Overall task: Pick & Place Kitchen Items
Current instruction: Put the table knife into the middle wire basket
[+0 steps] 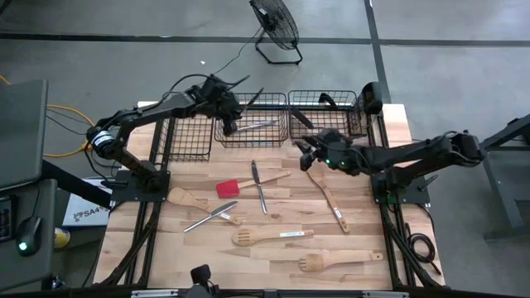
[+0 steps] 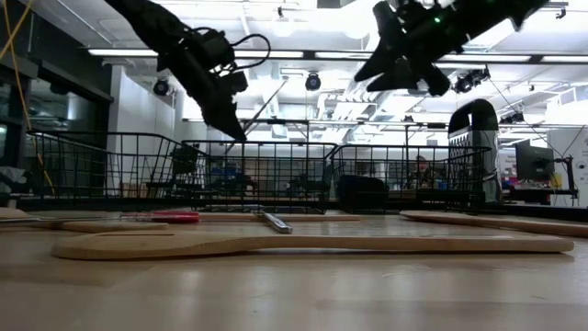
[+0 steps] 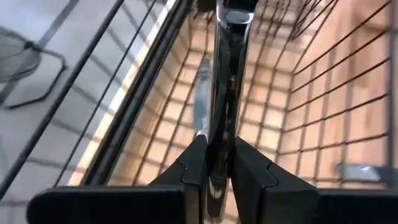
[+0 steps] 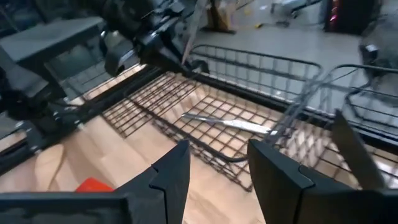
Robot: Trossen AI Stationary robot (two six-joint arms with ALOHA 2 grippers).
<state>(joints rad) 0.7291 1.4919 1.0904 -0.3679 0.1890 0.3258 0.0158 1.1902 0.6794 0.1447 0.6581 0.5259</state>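
Overhead, left gripper (image 1: 229, 124) hangs above the middle wire basket (image 1: 281, 137) at the far edge of the table, about 11 o'clock from table centre. Fingers pressed tight on a slim metal utensil (image 3: 222, 93); the wrist view shows the shiny shaft running straight out between the two pads (image 3: 198, 163), its long end up and away from the basket. Likely held upright like this so it can drop in lengthwise without catching the wires. One silver piece (image 1: 257, 125) already lies flat in that same basket.

Right gripper (image 1: 308, 151) sits near 1 o'clock, just in front of the right-hand basket (image 1: 291, 96), raised off the table. Jaws spread, nothing between them in its own wrist view. Appears to be waiting, or lining up for the next pick. A black-handled tool (image 1: 302, 119) rests in the right basket.

Still on the tabletop (image 1: 397, 207):
- red-headed spatula (image 1: 229, 188), near centre, slightly toward 9 o'clock
- metal knife-like piece (image 1: 259, 186), dead centre, lying along the 12–6 line
- wooden spoon (image 1: 187, 199) at 9 o'clock, with a silver utensil (image 1: 207, 218) just beside it
- long wooden spoon (image 1: 328, 197) at 3 o'clock, nearest the right gripper
- slotted wooden spatula (image 1: 269, 237) at 6 o'clock, and a forked one (image 1: 339, 261) beyond it toward 5 o'clock

Judgement: sorting roughly a quarter done; the left release comes next.
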